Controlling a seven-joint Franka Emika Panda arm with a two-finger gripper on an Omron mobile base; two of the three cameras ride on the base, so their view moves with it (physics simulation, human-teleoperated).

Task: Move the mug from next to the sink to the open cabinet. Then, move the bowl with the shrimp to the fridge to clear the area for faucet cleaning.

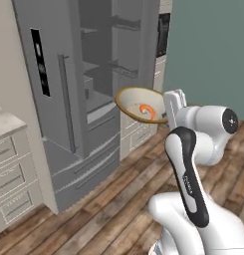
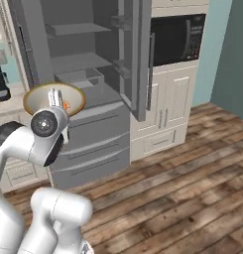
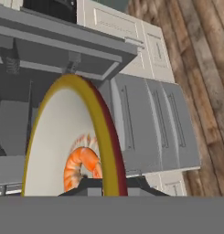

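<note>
No readable brand or label anywhere; small lettering on my arm's dark band is too blurred to read. The fridge [image 1: 68,99] is tall grey metal, smooth and matte, both upper doors swung open, flat grey shelves and a drawer bin inside, long vertical bar handle on the left door beside a narrow black panel with pale dots. Lower drawers have horizontal bar pulls. Floor is brown wood planks. Beige panelled cabinets sit right of the fridge, with a black glossy microwave [image 2: 177,39] above them.

The bowl [image 1: 141,105] is wide, shallow, round, with a tan-brown rim and pale greyish inside, held tilted on edge in front of the open fridge, off the shelves. The shrimp [image 3: 81,168] is curled, orange-pink, ridged, lying inside the bowl near its lower rim, right by my fingers.

My pincer [image 3: 104,183] is clenched on the bowl's rim; the rim runs between the two dark tips in the hand view.
</note>
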